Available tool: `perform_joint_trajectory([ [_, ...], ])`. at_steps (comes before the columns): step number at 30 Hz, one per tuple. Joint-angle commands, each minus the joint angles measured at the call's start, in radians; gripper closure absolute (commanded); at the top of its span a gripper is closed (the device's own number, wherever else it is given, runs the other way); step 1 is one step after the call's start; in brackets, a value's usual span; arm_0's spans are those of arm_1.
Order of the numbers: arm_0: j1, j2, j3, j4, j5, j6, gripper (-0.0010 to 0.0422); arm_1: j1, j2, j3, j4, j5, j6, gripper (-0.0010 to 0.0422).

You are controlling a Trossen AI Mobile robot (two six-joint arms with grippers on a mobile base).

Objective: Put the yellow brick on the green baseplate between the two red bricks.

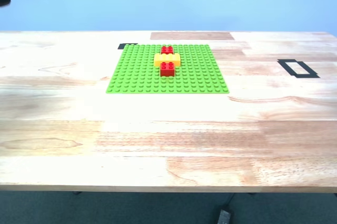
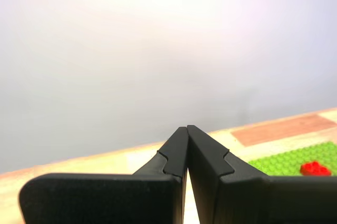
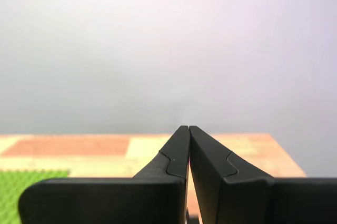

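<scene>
The green baseplate lies flat on the wooden table in the exterior view. On it the yellow brick sits between the two red bricks, one behind it and one in front, all three touching in a row. Only a dark sliver of an arm shows in the exterior view, at the top-left corner. My first gripper is shut with nothing in it, away from the plate; a corner of the baseplate and a red brick show beyond it. My second gripper is shut and empty, with an edge of the baseplate in sight.
A black tape rectangle outline marks the table at the exterior view's right. A bit of black tape peeks out behind the baseplate's far corner. A darker wood patch runs along the far edge. A blue wall stands behind the table.
</scene>
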Motion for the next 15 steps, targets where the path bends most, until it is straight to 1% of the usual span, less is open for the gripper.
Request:
perform_joint_trajectory([
  [1, 0.0, -0.014, -0.032, -0.005, -0.018, 0.0, 0.0413, -0.001, 0.005, -0.008, 0.004, 0.006, -0.013, 0.0413],
  [5, 0.0, -0.032, -0.065, 0.026, -0.019, -0.005, 0.0413, -0.002, 0.003, -0.026, 0.004, 0.006, -0.016, 0.0413],
  [8, 0.0, -0.05, -0.07, 0.003, -0.018, -0.007, 0.0413, -0.002, -0.005, -0.043, 0.009, 0.024, -0.016, 0.0413],
  [13, 0.0, -0.069, -0.07, -0.001, -0.02, -0.008, 0.0413, -0.002, -0.001, -0.045, 0.011, 0.023, -0.026, 0.0413],
  [15, 0.0, -0.072, -0.069, -0.011, -0.047, -0.012, 0.0412, -0.002, -0.001, -0.045, 0.012, 0.024, -0.027, 0.0413],
])
